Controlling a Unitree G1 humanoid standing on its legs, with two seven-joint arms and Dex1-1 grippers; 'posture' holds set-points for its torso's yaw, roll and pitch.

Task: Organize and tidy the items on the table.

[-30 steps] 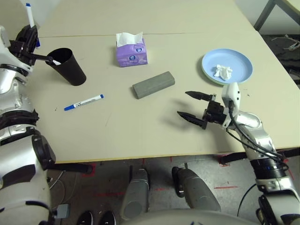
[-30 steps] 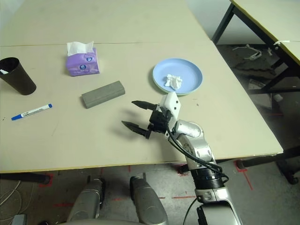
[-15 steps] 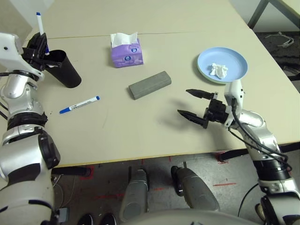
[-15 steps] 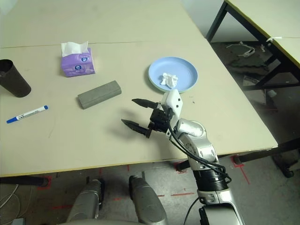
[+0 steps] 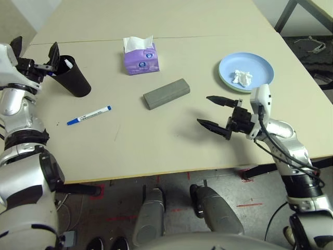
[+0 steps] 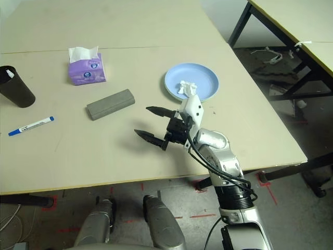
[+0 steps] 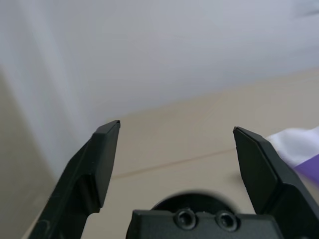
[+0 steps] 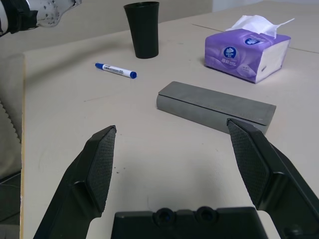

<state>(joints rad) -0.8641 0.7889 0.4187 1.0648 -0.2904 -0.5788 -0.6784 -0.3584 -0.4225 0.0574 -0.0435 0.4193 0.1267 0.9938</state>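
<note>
Markers first: your white blue-capped marker (image 5: 67, 63) has dropped into the tapered black cup (image 5: 73, 76) near the surface's (image 5: 156, 140) far left corner since a second ago. Left jaws (image 5: 34, 56) now spread empty; right jaws (image 5: 218, 115) unchanged, wide, empty.

The black cup (image 5: 73, 76) stands upright at the far left of the table (image 5: 156, 146), with what seems to be a marker's white end (image 5: 67, 63) inside. Another blue-capped marker (image 5: 89, 115) lies flat nearer. The grey glasses case (image 5: 166, 94) lies centrally. A crumpled tissue (image 5: 242, 78) rests on the blue plate (image 5: 263, 67), far right.
</note>
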